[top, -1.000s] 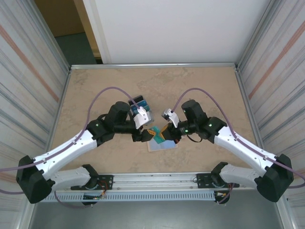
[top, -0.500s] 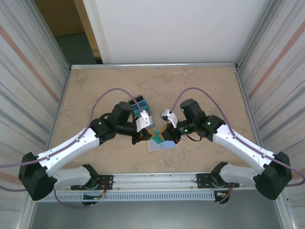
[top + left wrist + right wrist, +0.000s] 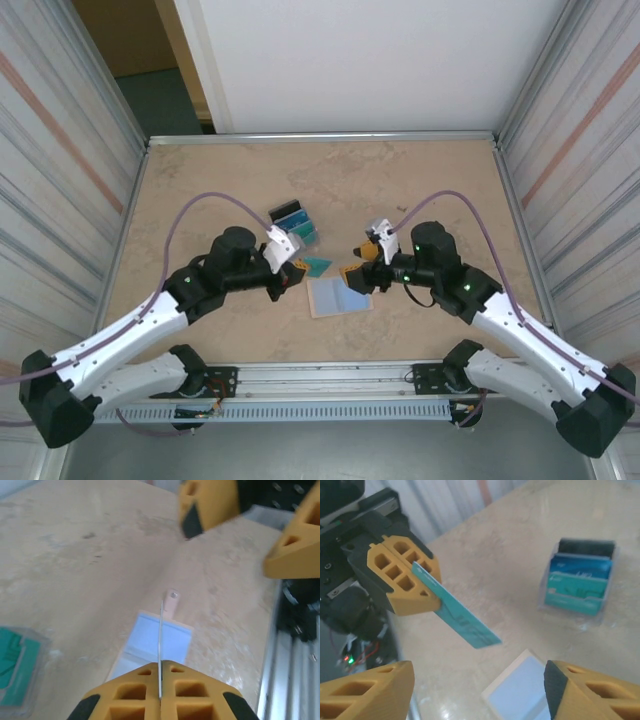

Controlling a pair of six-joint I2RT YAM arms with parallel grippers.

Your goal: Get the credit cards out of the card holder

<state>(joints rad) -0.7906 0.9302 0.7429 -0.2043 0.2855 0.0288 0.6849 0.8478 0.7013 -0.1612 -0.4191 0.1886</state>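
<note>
One teal card point(image 3: 457, 615), clamped at one end by the left gripper point(image 3: 415, 587), orange jaws clenched tight on it. It is held in the air, slanting down over the table point(image 3: 200, 180). From the left wrist it is edge-on, a thin pale line rising from between the fingers. The face is teal with faint darker print, flat and unbent.

Card holder point(image 3: 338, 297): lies open and flat on the table, beneath and just right of the held card, not touching it. Inner faces are pale blue-grey. A small beige tab point(image 3: 172, 601) sticks out from its far edge in the left wrist view.

Right gripper point(image 3: 360, 265): jaws spread wide, nothing between them. It hovers over the holder's far right corner, facing the left gripper, near but apart. From above, its fingers cover that corner. The two grippers crowd the space over the holder.

Clear stand point(image 3: 542, 600): upright on the table beyond the left gripper, apart from the holder. It carries tiered cards point(image 3: 580, 570): black at the back, blue in the middle, teal in front.
</note>
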